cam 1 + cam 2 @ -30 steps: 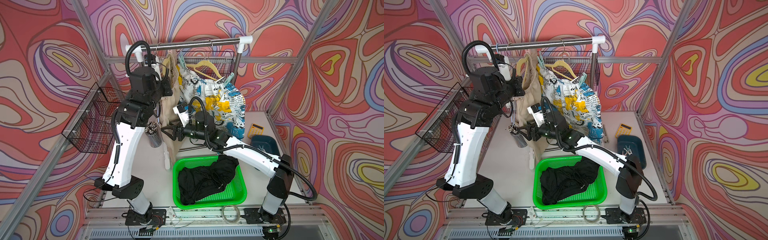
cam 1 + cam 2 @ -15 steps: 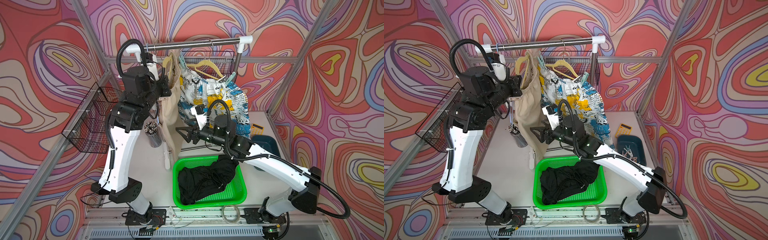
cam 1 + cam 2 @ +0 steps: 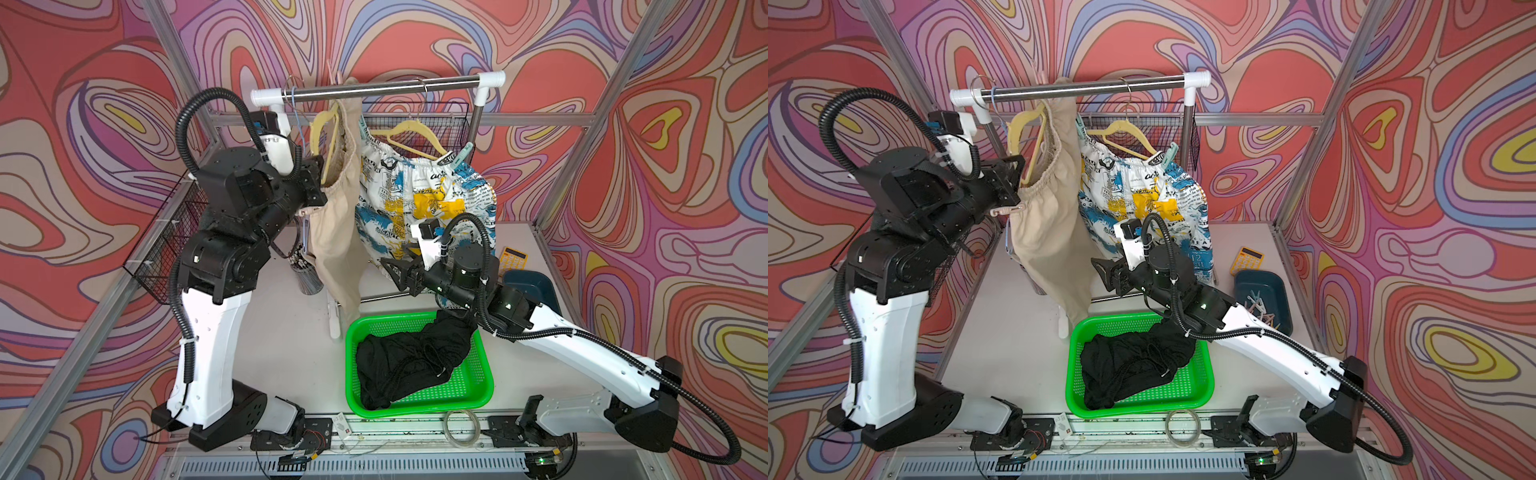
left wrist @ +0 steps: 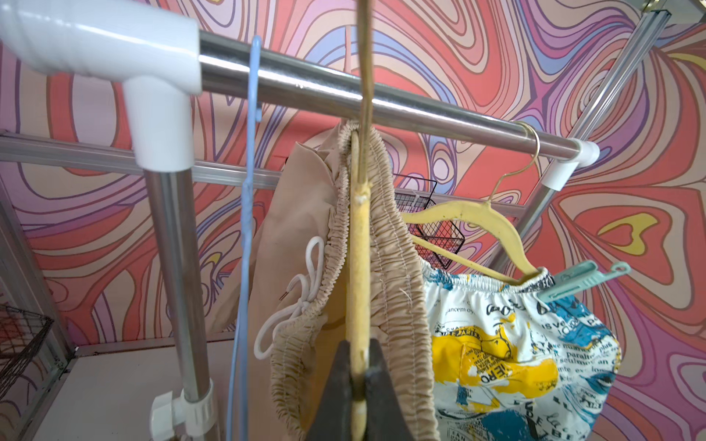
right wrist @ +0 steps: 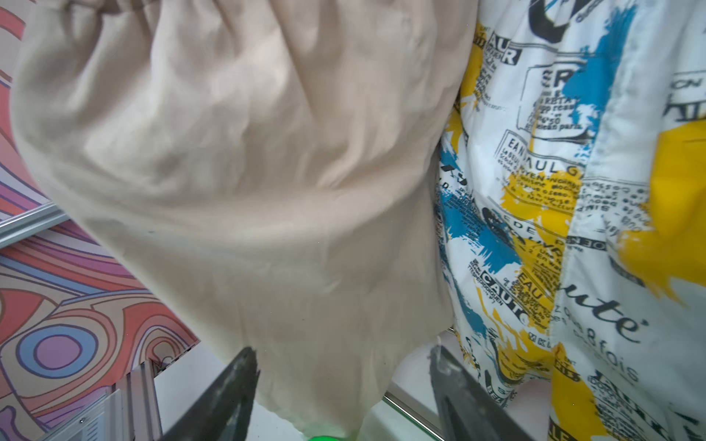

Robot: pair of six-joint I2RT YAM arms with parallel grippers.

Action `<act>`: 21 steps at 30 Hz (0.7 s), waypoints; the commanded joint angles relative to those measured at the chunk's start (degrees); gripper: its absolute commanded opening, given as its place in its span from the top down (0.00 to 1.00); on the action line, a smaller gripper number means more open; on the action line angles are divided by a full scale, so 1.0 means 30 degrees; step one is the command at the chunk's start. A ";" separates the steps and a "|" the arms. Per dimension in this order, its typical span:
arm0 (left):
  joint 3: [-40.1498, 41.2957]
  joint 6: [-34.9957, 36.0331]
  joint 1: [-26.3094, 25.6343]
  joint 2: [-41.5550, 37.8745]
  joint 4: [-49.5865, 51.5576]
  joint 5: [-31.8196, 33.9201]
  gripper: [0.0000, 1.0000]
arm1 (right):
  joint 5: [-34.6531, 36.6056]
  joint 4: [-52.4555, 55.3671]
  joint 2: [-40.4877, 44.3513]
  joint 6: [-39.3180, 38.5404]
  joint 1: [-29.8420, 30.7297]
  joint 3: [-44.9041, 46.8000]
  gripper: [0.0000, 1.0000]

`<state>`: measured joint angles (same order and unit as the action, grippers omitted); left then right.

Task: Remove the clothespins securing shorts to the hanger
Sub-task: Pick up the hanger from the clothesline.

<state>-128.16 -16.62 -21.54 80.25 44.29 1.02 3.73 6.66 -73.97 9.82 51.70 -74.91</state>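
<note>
L gripper (image 4: 361, 385) is closed tight on the lower end of a yellow hanger (image 4: 359, 267), at the waistband of the beige shorts (image 3: 1050, 232); that hanger is unhooked from the rail (image 3: 374, 88). Pink clothespin (image 3: 1007, 210) sits just under that gripper by the waistband; touching or not, can't tell. R gripper (image 5: 344, 382) has jaws wide apart, beige hem hanging beyond them, not pinched. Green clothespin (image 4: 584, 278) clips the printed shorts (image 3: 428, 199) to the 2nd hanger (image 4: 477, 212). Black shorts (image 3: 411, 361) lie in the green basket (image 3: 478, 390).

Green basket (image 3: 469, 382), yellow calculator (image 3: 514, 257), blue tray (image 3: 534, 282) on white table (image 3: 291, 345).
</note>
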 commanded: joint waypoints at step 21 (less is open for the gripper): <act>0.2775 0.1038 -0.0023 -0.7505 0.4633 -0.4148 1.00 | 0.0799 0.1795 0.0891 0.0299 -0.2824 0.0216 0.27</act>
<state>-118.61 -15.44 -21.39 59.40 58.78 -9.58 7.53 11.27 -70.48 9.67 44.49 -74.76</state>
